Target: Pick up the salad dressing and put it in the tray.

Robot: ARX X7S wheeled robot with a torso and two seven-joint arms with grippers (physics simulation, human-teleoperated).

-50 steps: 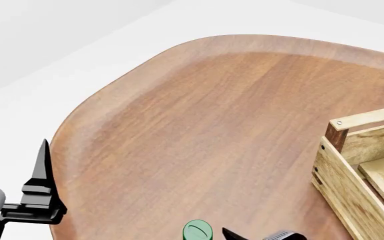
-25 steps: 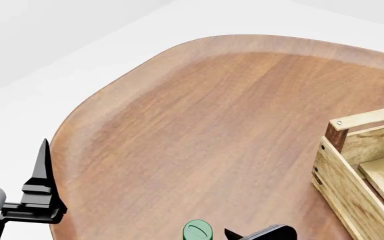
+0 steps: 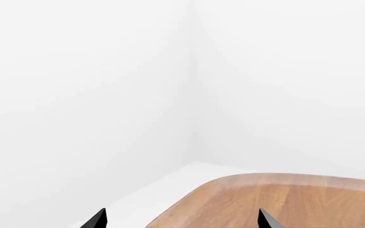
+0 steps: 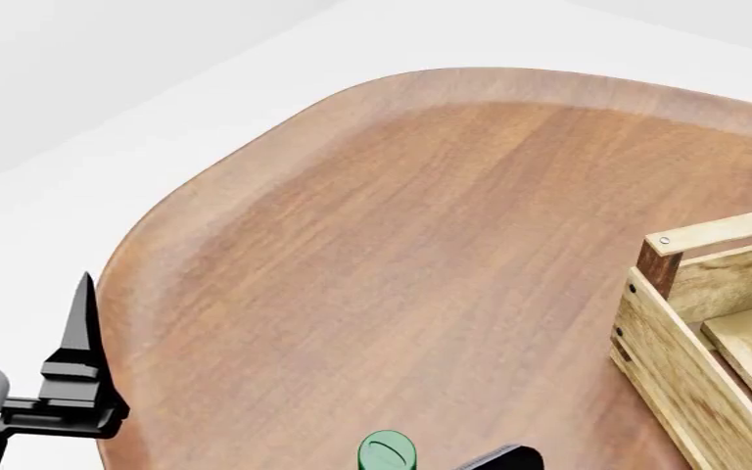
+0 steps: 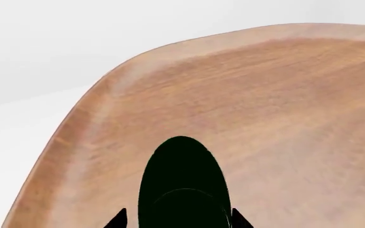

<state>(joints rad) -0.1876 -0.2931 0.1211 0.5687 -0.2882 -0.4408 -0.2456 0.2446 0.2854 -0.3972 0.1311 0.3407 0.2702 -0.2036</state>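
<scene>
White walls and floor surround a rounded wooden tabletop (image 4: 454,245) in this simulated room. At the head view's lower edge, the salad dressing (image 4: 387,454) shows only its green cap, near the tabletop's front edge and well apart from the tray (image 4: 689,362), the slatted crate at the right. Over the last second the right claw (image 4: 500,457) has slid lower and closer to the cap, suggesting the approach to the pick is nearly complete. Its wrist view shows two finger tips flanking a dark rounded shape, apparently the bottle, so it appears open around it; whether it touches cannot be told. The left claw (image 4: 82,333) hangs beside the tabletop's left edge, fingers spread wide, holding nothing.
</scene>
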